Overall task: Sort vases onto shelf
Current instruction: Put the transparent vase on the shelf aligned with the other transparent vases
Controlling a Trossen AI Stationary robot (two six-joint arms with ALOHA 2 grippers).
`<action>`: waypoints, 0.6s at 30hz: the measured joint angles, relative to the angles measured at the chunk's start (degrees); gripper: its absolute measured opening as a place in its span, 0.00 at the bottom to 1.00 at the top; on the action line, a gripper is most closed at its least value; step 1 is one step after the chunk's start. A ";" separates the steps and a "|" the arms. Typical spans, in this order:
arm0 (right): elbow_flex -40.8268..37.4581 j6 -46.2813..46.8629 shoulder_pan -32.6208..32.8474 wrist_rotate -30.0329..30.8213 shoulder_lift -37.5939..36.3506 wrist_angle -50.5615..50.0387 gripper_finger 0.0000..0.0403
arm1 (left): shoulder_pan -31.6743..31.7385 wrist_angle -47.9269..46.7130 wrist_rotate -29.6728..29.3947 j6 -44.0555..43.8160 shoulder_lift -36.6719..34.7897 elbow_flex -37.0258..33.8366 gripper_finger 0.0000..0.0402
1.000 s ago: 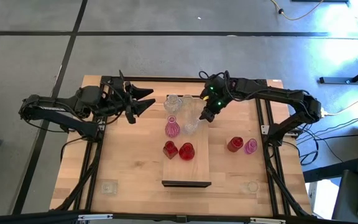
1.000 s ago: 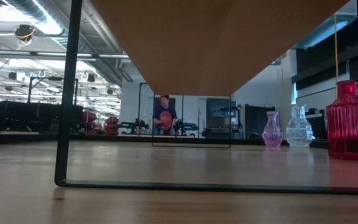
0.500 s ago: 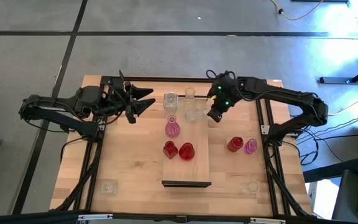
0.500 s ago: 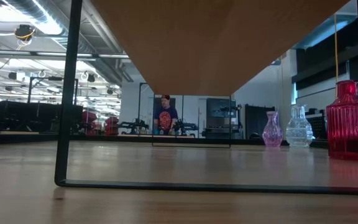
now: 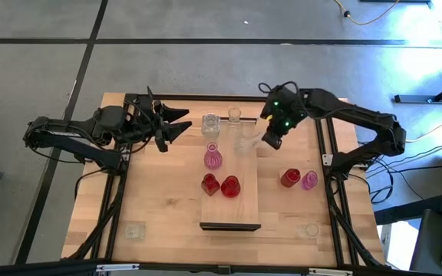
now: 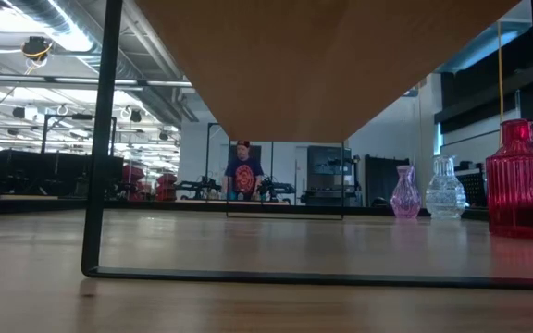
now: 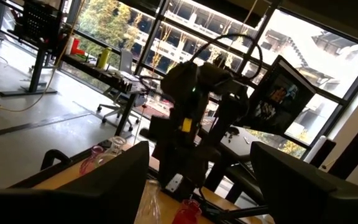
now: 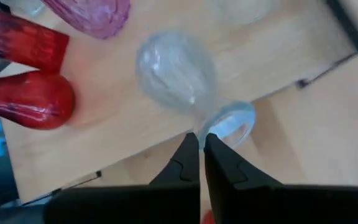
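A light-wood tabletop (image 5: 156,199) on a grey floor carries the shelf (image 5: 240,195) at its middle. At the left, the left gripper (image 5: 176,123) waits with fingers spread, holding nothing. On the shelf stand two clear vases (image 5: 210,123), a pink vase (image 5: 212,158) and two red vases (image 5: 221,185). The right gripper (image 5: 269,139), fingers pinched together, holds a clear bulbous vase (image 8: 176,71) by its rim over the shelf's right edge. Further right, a red vase (image 5: 289,178) and a pink one (image 5: 309,180) stand on the tabletop.

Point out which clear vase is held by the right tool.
The clear vase over the shelf's right edge, held by its rim in the shut right tool. It has a bulbous body and a flared mouth; the other two clear vases stand farther back.
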 joint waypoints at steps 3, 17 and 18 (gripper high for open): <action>5.01 -1.71 0.00 1.74 0.00 -2.45 0.00 | 0.00 -0.01 0.00 0.02 0.00 0.00 0.68; 14.31 -5.68 0.07 8.33 2.43 -10.11 0.00 | 0.00 0.03 -0.95 0.44 -0.02 0.00 0.68; 14.03 -5.52 0.07 8.70 2.27 -10.11 0.00 | 0.00 0.03 -0.95 0.44 -0.02 0.00 0.68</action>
